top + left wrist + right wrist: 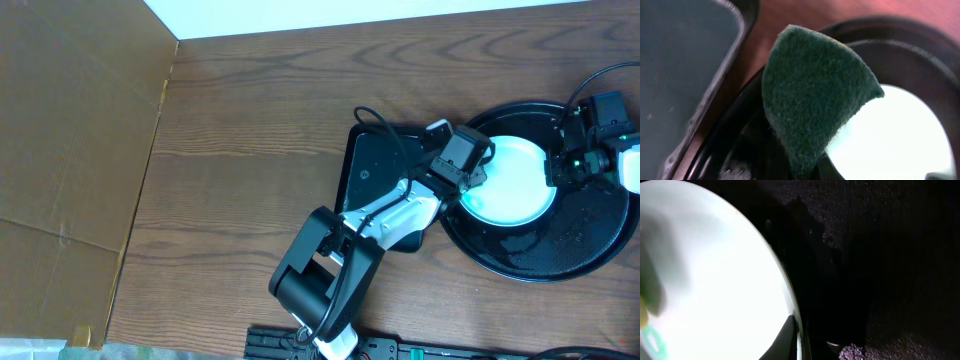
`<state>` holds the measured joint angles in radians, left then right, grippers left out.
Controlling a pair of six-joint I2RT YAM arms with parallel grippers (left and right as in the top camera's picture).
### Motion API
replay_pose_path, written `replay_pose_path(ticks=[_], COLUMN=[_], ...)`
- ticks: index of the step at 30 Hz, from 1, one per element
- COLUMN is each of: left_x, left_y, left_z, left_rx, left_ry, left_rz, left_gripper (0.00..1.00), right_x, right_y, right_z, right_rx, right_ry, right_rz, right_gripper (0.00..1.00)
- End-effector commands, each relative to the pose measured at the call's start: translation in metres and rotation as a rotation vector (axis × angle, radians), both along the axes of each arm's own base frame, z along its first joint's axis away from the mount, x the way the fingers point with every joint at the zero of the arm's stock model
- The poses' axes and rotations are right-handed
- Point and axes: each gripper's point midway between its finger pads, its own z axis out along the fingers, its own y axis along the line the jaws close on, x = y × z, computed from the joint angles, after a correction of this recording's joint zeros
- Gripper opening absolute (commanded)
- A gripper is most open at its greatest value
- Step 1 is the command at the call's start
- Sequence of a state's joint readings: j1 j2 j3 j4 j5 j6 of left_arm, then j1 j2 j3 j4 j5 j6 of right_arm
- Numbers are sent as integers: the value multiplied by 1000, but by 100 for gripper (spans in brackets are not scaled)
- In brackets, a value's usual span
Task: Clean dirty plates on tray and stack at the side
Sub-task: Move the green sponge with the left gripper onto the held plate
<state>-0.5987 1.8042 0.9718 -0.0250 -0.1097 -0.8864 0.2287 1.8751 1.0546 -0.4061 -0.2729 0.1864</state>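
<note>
- Dirty plate lying in the round black tray, at the right of the surface, just beside a rectangular tray.
- Left pincer closed on a green scouring pad, poised over the plate's left rim.
- Right pincer closed at the plate's right rim, seemingly pinching it; wrist view too dark to confirm.
- For a good wipe: lay the pad flat, press lightly, sweep from rim through middle in overlapping strokes.
- Brace the opposite rim firmly, so as not to slide or tip the plate.
</note>
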Motion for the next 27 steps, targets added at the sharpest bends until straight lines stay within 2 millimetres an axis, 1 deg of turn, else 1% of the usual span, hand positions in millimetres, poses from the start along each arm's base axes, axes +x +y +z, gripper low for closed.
replay_pose_path(ticks=[1,2,3,6,8,11,13,15,19,21,24,27], left_x=[-6,-6,-7,-12,-20,-35,-44,-48,-52,-59,-72,-79], left_y=[-20,-29,-35,-43,-49,-59,-62,-62,-59,-52,-35,-14], left_z=[8,11,14,14,11,4,-4,-11,-30,-42,-54,-60], left_rx=[-105,-153,-182,-227,-237,-216,-185,-145,-86,-64,-16,63], left_ry=[10,10,12,37,60,93,112,107,121,168,245,274], left_rz=[-80,-97,-94,-55,-51,-82,-92,-90,-77,-50,8,65], left_gripper=[8,7,8,7,8,7,7,7,7,7,7,7], right_x=[-20,-20,-20,-20,-20,-20,-20,-19,-20,-20,-20,-20], right_y=[-3,-3,-3,-3,-3,-3,-3,-3,-3,-3,-3,-3], right_z=[-30,-30,-30,-30,-30,-30,-30,-30,-30,-30,-30,-30], right_rx=[-56,-56,-56,-56,-56,-56,-56,-56,-57,-57,-57,-59], right_ry=[85,84,84,84,84,84,83,83,85,85,85,84], right_rz=[7,8,7,7,7,7,7,7,7,8,8,6], right_gripper=[3,3,4,4,4,4,4,4,4,4,4,4])
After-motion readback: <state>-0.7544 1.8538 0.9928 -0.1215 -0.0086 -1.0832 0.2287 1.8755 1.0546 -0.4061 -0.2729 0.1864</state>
